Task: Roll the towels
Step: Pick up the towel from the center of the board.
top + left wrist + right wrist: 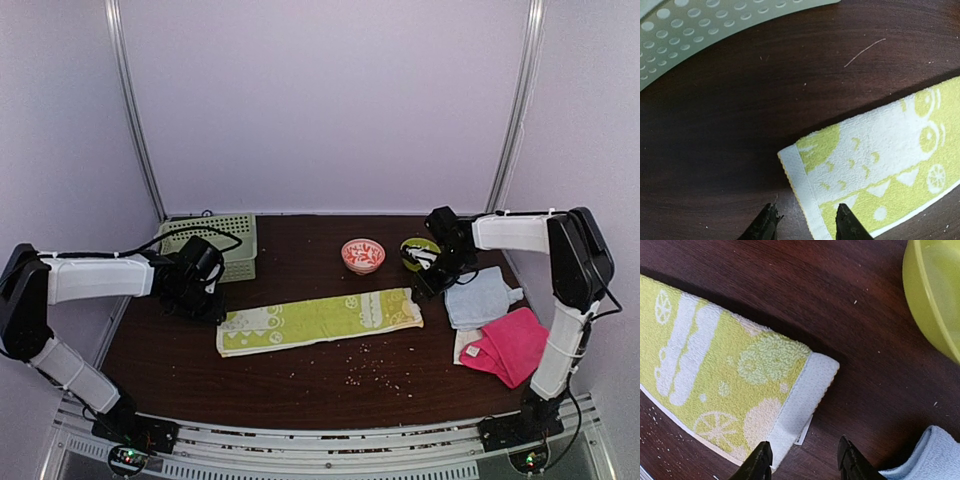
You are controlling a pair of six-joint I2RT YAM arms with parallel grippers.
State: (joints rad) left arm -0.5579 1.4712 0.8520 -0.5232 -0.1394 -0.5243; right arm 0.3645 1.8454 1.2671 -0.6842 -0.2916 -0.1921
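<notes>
The yellow towel (320, 320) lies flat on the worktop (200, 385), your left fingers (765, 225) and right fingers (852, 460) parted and empty at its ends, so pinch one short hem squarely and roll it tight.

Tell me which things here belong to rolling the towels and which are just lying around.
For the job:
yellow towel
light blue towel
pink towel
cream towel beneath it

Lying about:
green basket
red-patterned bowl
yellow-green bowl
crumbs
</notes>
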